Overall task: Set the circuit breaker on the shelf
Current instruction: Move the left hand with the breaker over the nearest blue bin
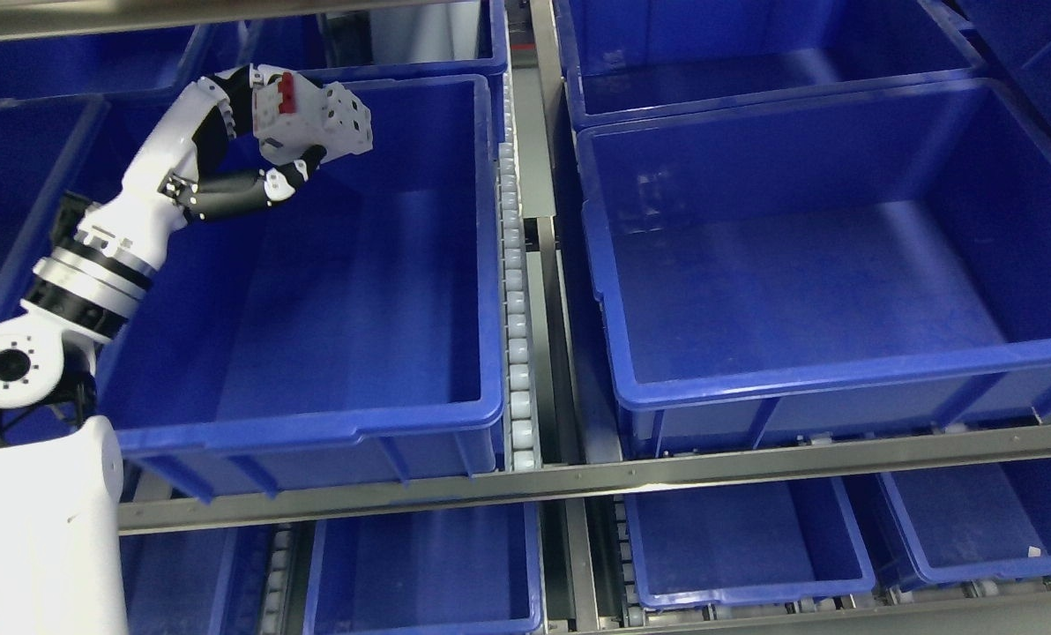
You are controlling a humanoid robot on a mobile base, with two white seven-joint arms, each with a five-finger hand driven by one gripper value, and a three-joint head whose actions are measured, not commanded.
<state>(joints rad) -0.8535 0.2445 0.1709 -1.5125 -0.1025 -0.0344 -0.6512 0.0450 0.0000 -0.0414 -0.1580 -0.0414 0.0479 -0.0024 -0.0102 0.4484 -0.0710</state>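
Observation:
My left hand [270,132] reaches in from the lower left and is shut on a white circuit breaker [318,119] with a red switch. It holds the breaker above the middle of the far edge of a large blue bin [314,423] on the shelf. The bin's floor below shows nothing in it. The right arm is out of view.
A second large blue bin [825,379] stands to the right, past a roller track [517,309]. More blue bins sit behind and on the lower shelf level [746,538]. A grey metal shelf rail [578,476] runs across the front.

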